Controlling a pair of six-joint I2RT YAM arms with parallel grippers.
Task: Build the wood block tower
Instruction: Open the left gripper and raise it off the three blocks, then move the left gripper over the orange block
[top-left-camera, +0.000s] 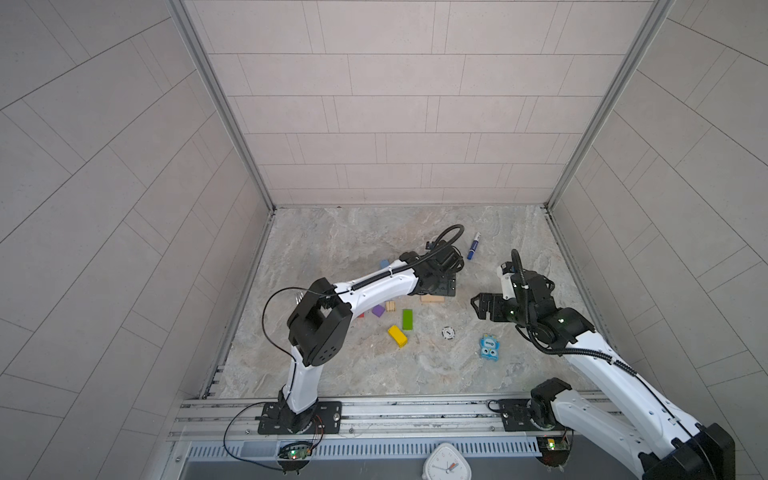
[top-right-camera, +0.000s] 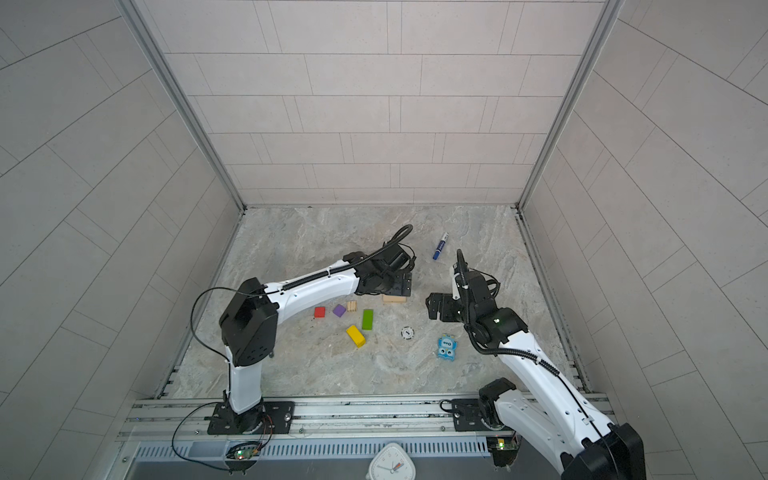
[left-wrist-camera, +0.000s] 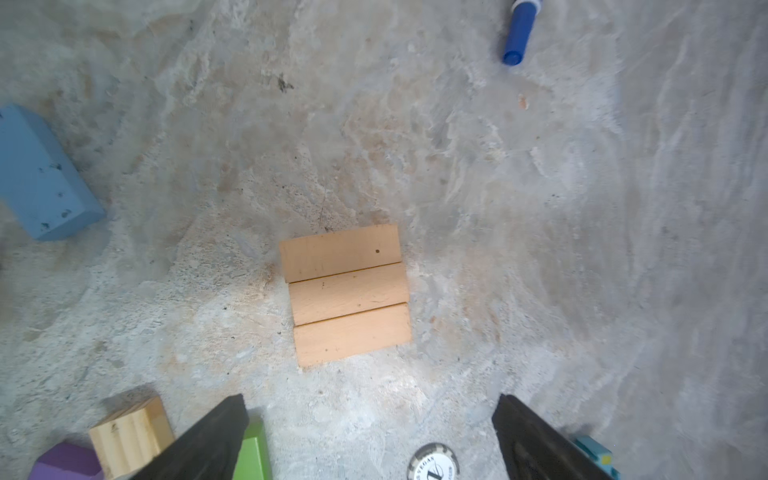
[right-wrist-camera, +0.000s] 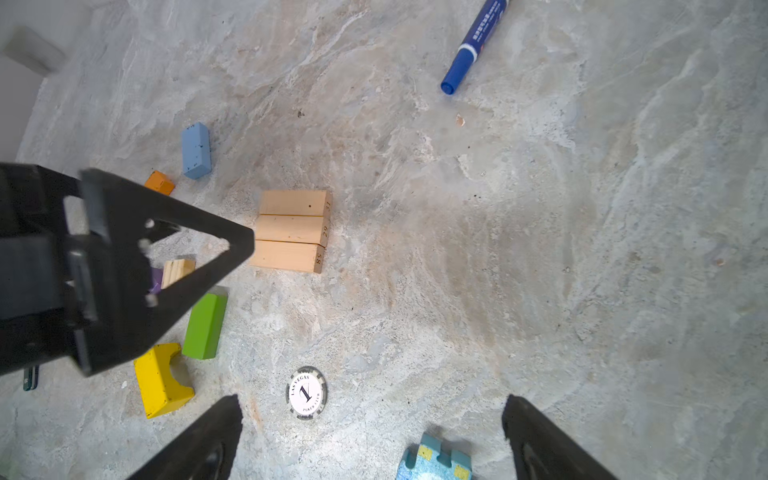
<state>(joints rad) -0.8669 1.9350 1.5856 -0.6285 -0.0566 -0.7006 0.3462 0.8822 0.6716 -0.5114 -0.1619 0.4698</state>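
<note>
1. At the middle of the counter (top-left-camera: 374, 374), we see three tan bars (left-wrist-camera: 349, 295) lying flat, long sides touching. They form a single layer with nothing stacked on them.
2. The left tool (left-wrist-camera: 372, 401) hangs above these bars, its jaws spread wide and empty.
3. The right tool (right-wrist-camera: 372, 401) sits to the right of the bars, clear of them, likewise released and holding nothing. Near it lie a poker chip (right-wrist-camera: 306, 393) and a blue toy (top-left-camera: 489, 347).
4. To the left of the tan bars and nearer the arm bases, we find the green bar (right-wrist-camera: 205, 326), yellow block (right-wrist-camera: 162, 380), striped cube (right-wrist-camera: 178, 270), purple cube (top-right-camera: 339, 310) and red cube (top-right-camera: 319, 312), all loose on the counter.
5. The blue bar (right-wrist-camera: 196, 150) and orange block (right-wrist-camera: 160, 183) lie farther back on the left.
6. A blue marker (right-wrist-camera: 473, 45) lies apart, toward the back wall.
</note>
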